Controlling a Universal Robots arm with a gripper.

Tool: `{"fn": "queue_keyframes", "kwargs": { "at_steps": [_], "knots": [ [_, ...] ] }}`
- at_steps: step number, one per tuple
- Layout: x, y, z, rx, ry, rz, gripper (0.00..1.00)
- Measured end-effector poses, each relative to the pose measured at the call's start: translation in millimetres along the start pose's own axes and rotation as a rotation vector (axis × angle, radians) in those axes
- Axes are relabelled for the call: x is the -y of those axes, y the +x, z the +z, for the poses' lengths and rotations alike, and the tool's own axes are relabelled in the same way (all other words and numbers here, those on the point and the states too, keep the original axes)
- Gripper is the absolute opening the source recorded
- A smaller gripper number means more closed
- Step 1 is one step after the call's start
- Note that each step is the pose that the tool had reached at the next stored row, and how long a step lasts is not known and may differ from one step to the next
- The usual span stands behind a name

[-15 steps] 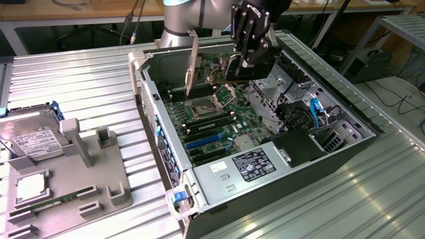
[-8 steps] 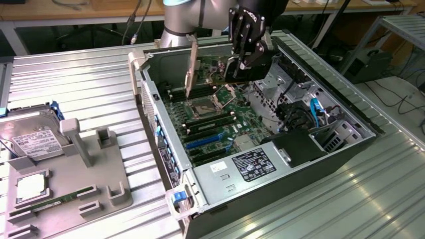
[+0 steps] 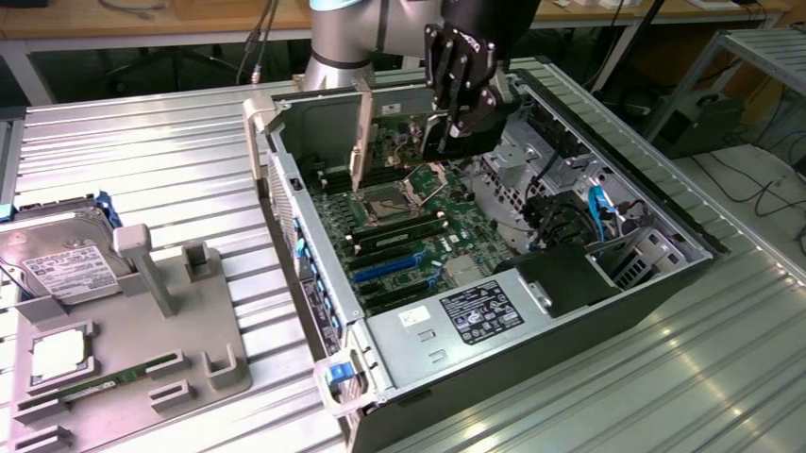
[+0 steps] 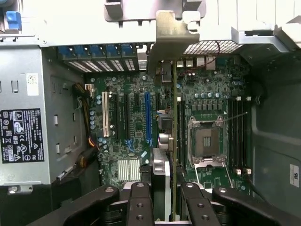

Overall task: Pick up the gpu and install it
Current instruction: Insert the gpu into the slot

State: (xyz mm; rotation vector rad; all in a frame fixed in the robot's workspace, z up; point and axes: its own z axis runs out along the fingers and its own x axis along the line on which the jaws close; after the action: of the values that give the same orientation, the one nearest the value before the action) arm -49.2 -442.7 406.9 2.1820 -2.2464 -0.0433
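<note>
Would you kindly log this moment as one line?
gripper: shut on gpu | gpu: upright inside open case, over motherboard | seated: cannot tell

A robotics lab: a robot arm (image 3: 343, 38) stands over the open computer case (image 3: 529, 401), with cabled wooden workbenches (image 3: 126, 21) behind it.

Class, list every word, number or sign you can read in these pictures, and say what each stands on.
Nothing can be read as words.
Black label on the power supply: some marks, such as CE, can be made out; print too small to read.
White label on the hard drive: blurred.
White sticker on the case wall: too small.
</note>
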Motion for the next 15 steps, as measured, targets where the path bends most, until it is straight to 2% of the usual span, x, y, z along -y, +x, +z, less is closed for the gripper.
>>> {"fn": "queue_keyframes", "kwargs": {
  "at_steps": [12, 15],
  "knots": [
    [-0.6, -1.5, 23.1, -0.0003, 0.0000, -0.007, 0.28],
    [-0.5, -1.7, 26.3, 0.0006, 0.0002, -0.007, 0.28]
  ]
}}
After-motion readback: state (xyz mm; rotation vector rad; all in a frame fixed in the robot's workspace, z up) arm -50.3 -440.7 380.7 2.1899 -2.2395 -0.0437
